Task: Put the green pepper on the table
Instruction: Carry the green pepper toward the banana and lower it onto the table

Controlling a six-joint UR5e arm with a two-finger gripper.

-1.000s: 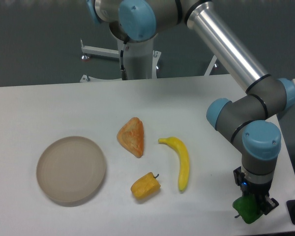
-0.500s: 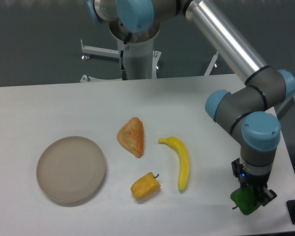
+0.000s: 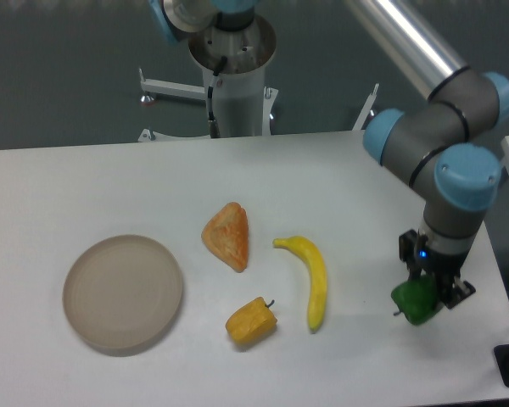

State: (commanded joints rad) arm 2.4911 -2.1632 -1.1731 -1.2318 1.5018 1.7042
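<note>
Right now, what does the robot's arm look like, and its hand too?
The arm is a shiny silver tube with fat grey joints wearing light blue round caps. Its hand is small and black, with a tiny blue light glowing on it.

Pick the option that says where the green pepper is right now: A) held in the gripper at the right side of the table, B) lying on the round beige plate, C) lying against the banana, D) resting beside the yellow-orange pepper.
A: the green pepper sits clamped in the gripper at the table's right side, well apart from the plate, the banana and the yellow-orange pepper.
</note>
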